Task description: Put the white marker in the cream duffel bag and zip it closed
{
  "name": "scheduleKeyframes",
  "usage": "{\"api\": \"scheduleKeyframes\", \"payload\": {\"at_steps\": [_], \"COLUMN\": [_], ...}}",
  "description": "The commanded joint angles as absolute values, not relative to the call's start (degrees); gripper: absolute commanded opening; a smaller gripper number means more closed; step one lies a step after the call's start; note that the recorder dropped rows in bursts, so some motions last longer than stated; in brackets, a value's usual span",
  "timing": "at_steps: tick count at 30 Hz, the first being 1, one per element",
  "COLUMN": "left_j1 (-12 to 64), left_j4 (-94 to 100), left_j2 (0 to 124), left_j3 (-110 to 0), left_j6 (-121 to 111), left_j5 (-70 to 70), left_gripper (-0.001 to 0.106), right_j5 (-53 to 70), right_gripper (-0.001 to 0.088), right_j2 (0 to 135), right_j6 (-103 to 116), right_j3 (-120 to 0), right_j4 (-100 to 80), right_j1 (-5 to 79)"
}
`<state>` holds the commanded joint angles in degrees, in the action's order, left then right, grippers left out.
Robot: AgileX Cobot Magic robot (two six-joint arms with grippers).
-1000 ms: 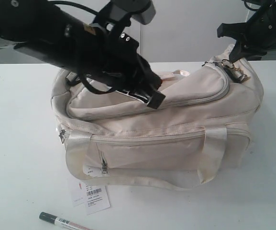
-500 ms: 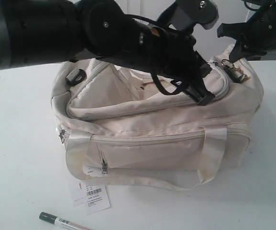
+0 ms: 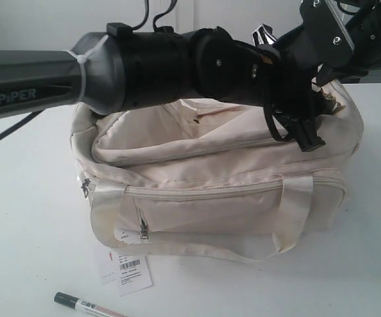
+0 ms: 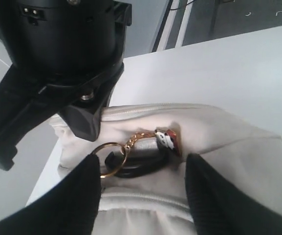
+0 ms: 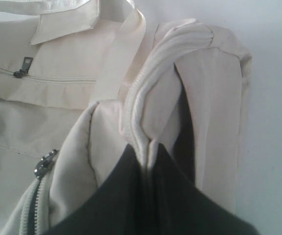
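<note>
At 7 o'clock from the cream duffel bag [image 3: 210,198], well apart from it on the table [image 3: 25,224], the white marker [image 3: 88,306] lies untouched, so nothing is packed yet and the zipping shut is also left. Your right gripper [image 5: 148,152] is clamped on a fabric ridge at the bag's 2 o'clock end. Your left gripper [image 4: 143,196] has its fingers spread either side of the zipper pull [image 4: 145,146], gripping nothing — I judge you are only at opening the top.
</note>
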<state>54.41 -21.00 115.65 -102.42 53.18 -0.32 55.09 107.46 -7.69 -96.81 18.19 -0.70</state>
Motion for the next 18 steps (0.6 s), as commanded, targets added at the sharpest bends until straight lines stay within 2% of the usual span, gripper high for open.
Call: {"api": "scheduleKeyframes", "payload": {"at_steps": [6,18], "left_j1": [54.51,54.51], "left_j4": [-20.16,-19.9], "left_j2": [117.71,119.41], "left_j3": [-103.21,-103.35], "left_j6": [57.1,58.12], "left_j5": [-5.11,-2.63], "left_gripper": [0.057,0.058], "right_j5": [55.09,55.09], "right_gripper": [0.0,0.0], "right_j2": [107.46,107.46], "right_j6": [-7.69,-7.69], "right_j3": [-96.81,-96.81], "right_j4": [18.19,18.19], "right_j1": [-0.7,-0.7]}}
